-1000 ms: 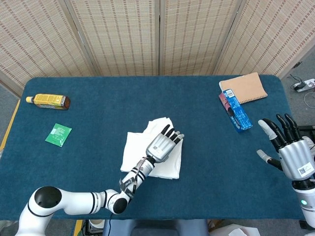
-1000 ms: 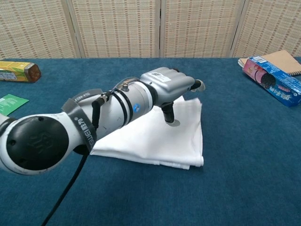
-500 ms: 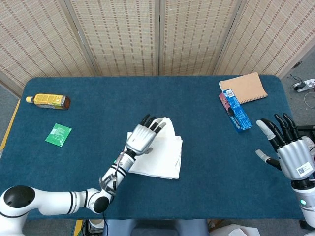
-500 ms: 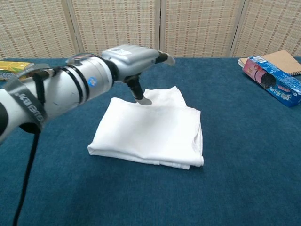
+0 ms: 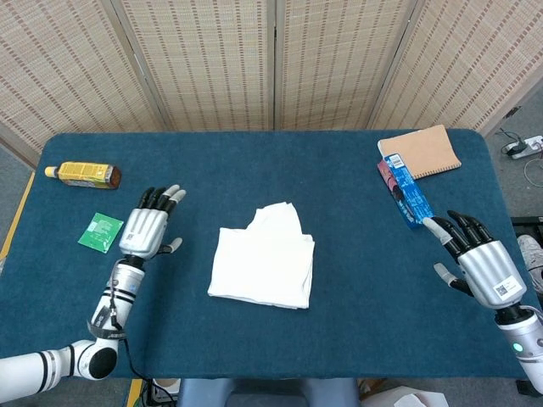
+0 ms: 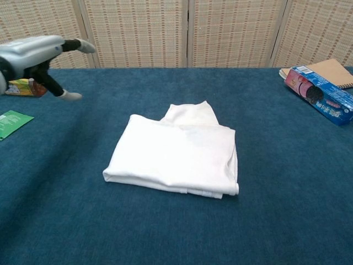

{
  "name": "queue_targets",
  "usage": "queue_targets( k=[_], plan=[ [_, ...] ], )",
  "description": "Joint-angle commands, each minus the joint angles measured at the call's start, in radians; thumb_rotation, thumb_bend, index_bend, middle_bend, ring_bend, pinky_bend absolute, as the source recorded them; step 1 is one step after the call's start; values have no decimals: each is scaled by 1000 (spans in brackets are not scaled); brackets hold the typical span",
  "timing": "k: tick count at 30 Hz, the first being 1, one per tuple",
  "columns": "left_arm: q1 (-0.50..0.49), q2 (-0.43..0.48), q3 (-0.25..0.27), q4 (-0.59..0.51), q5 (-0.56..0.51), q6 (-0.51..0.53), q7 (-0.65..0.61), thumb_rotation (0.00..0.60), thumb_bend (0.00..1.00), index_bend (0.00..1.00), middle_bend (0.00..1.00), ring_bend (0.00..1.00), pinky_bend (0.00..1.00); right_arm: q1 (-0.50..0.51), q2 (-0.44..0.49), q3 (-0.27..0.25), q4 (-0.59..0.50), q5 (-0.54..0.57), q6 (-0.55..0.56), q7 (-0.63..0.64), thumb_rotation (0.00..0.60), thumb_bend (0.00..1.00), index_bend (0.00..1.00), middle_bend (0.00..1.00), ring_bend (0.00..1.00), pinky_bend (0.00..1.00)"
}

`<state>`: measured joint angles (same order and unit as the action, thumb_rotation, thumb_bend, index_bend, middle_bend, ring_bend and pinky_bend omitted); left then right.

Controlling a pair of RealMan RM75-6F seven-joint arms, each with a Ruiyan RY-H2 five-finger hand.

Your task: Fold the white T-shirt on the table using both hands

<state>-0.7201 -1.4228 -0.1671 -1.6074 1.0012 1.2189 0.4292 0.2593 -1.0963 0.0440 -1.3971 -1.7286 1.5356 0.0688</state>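
Note:
The white T-shirt (image 5: 263, 264) lies folded into a compact rectangle in the middle of the blue table (image 5: 254, 170), with a smaller flap sticking out at its far edge; the chest view shows the T-shirt (image 6: 174, 156) the same way. My left hand (image 5: 148, 226) hovers well to the left of it, fingers spread and holding nothing, and appears in the chest view as the left hand (image 6: 38, 55) raised at the upper left. My right hand (image 5: 475, 257) is far to the right, open and empty, out of the chest view.
A yellow bottle (image 5: 83, 175) and a green packet (image 5: 101, 232) lie at the left, close to my left hand. A blue snack box (image 5: 405, 188) and a brown notebook (image 5: 421, 152) sit at the far right.
My left hand has lifted off the shirt and swung far left, past the shirt's edge. My right hand has moved slightly lower. The shirt stays folded in place.

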Motion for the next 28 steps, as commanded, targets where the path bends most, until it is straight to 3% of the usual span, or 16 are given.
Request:
queue_targets(
  k=[1,6,12,17,28],
  plan=[
    [81,53,50,-2,56,52,-84,600,246,128,86,75,0,13,16,-19,-27,16,-58,-23,600,308,125,188,119,216],
    [179,115,94,1,103,108,-161,600,246,129,86,76,0,9,12,-25,-41,34,-79,-29,600,338,131,209,160,266],
    [295,158,143,-15,159,203,-210,600,246,143,86,76,0,-21,-10,-37,-22,55,-66,-10,600,429,228,303,214,309],
    [390,173,192,-39,200,287,-185,600,246,153,86,76,0,-46,-14,-58,-31,73,-77,16,600,441,260,334,230,319],
    [541,187,239,-113,275,414,-155,600,246,158,86,76,0,-79,-16,-65,-40,68,-44,15,600,455,288,334,233,332]
  ],
)
